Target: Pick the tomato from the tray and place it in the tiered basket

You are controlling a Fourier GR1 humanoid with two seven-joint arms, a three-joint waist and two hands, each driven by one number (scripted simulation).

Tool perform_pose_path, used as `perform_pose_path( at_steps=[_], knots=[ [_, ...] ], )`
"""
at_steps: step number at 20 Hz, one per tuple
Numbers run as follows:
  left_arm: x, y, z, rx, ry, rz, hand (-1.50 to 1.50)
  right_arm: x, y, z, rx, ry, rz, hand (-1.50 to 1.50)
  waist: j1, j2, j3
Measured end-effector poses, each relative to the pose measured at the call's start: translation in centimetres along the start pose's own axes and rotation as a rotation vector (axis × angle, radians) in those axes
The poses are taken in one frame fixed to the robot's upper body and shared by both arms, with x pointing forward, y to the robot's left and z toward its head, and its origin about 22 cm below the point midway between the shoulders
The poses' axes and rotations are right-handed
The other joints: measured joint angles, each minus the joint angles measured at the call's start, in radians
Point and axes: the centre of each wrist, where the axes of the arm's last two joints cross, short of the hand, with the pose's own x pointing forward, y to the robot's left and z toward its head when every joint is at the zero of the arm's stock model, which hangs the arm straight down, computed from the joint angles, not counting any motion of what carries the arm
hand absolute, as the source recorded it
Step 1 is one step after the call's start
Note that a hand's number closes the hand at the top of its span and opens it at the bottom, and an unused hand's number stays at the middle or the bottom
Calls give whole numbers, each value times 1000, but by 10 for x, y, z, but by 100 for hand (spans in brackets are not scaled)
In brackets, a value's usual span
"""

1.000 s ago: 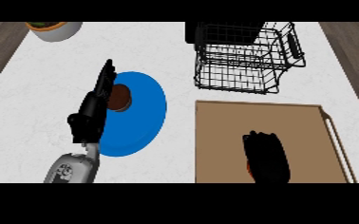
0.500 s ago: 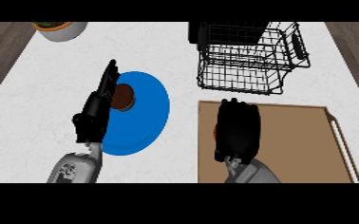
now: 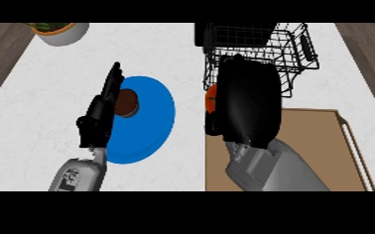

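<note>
One white counter (image 3: 168, 49); right hand (image 3: 247, 101) clasps tomato (image 3: 211, 99); left hand (image 3: 101, 114) straight-fingered.

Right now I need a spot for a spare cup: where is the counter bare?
Bare counter lies between the plant pot, blue plate and wire basket. It is crowded at the basket's front, where the right robot hand carries the tomato.

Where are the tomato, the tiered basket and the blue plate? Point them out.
tomato (image 3: 210, 99), head view: red sliver showing left of the right hand.
tiered basket (image 3: 293, 42), head view: wire side wall.
blue plate (image 3: 155, 114), head view: bare right part.
</note>
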Motion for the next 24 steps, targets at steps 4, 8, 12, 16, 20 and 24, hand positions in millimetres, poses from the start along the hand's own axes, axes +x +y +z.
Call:
perform_pose_path(
  at_steps=[4,8,12,16,20,24],
  knots=[
    [-2,2,-2,4,7,-5,0,4,-33,-16,-19,4,-52,150,-3,-1,0],
    [-2,1,1,-4,7,-3,0,7,-56,-35,-11,39,-152,150,7,1,1],
    [-2,2,0,2,6,3,0,16,-73,-54,-1,51,-187,150,0,4,1],
    [-2,1,0,6,4,5,0,25,-78,-73,-8,87,-183,150,-4,6,1],
    [-4,1,1,18,1,7,0,22,-73,-96,-8,133,-136,150,-10,7,2],
    [-2,4,4,16,2,4,0,13,-69,-120,-9,176,-98,150,-13,7,2]
  ],
)
